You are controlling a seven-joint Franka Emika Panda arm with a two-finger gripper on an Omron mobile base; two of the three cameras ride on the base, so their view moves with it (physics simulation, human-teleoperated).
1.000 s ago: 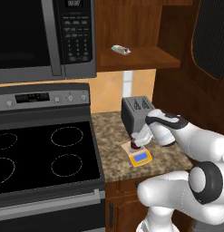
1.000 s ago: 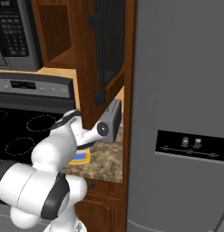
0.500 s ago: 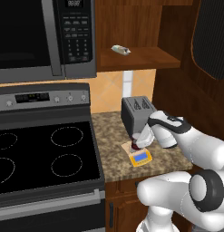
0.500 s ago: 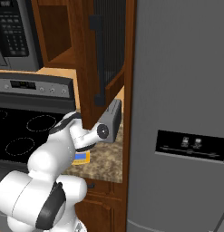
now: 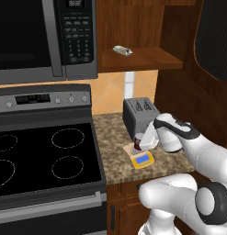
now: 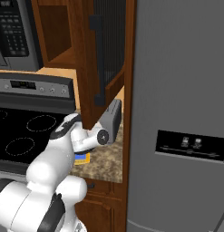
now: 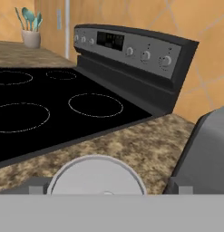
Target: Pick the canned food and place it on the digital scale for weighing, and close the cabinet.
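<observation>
Left base view showed the gripper (image 5: 141, 143) low over the scale (image 5: 141, 158), with the can (image 5: 138, 146) between its fingers, apparently gripped, just above or on the tan plate beside the toaster (image 5: 139, 113). Hand view showed the can's silvery top (image 7: 96, 176) close between the fingertips. By my judgement, release remained, and the cabinet door (image 6: 106, 54) stood open.

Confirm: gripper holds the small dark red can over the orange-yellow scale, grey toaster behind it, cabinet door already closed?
Not quite. The dark reddish-brown wooden cabinet door stands open, as the right base view shows. The rest holds: gripper, small dark red can, orange-yellow scale, grey toaster.
</observation>
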